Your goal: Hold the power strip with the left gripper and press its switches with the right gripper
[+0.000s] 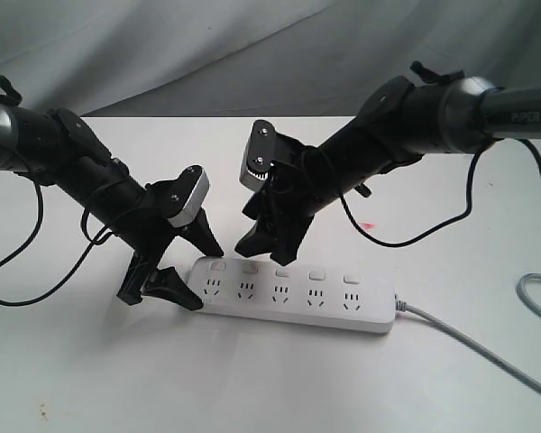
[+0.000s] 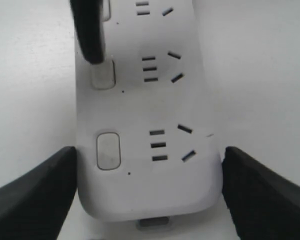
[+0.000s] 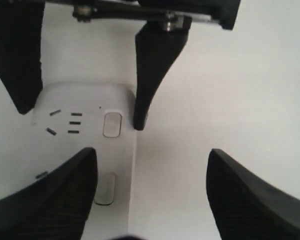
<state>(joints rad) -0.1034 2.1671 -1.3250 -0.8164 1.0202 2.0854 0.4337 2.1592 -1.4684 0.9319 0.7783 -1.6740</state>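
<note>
Power strip (image 1: 293, 307) is lying flat around the middle of the bench (image 1: 90, 379), long axis running roughly parallel to the bench's far edge. The grey cord (image 1: 469, 345) comes out of the end on my right arm's side and trails off toward the near right corner. The plain rounded end points toward my left arm. The switches (image 1: 282, 271) sit in a row along the long edge facing the far edge, sockets on the near side.

Progress-wise, I'd call the strip already held. The left gripper (image 1: 191, 264) straddles the plain end, and in its wrist view both fingers (image 2: 35, 195) sit flush against the strip's long edges, so it looks clamped on.

The right gripper (image 1: 266, 245) hangs over the switch row with its jaws spread wide and nothing between them. One of its fingers (image 2: 88, 30) has its tip right at the second switch (image 2: 102, 75) from the plain end. Touching or a hair above, I honestly can't tell, and I can't tell whether that button is pushed in.

No lights or anything showing which switches have been hit, so I'd guess most of the pressing is left.
</note>
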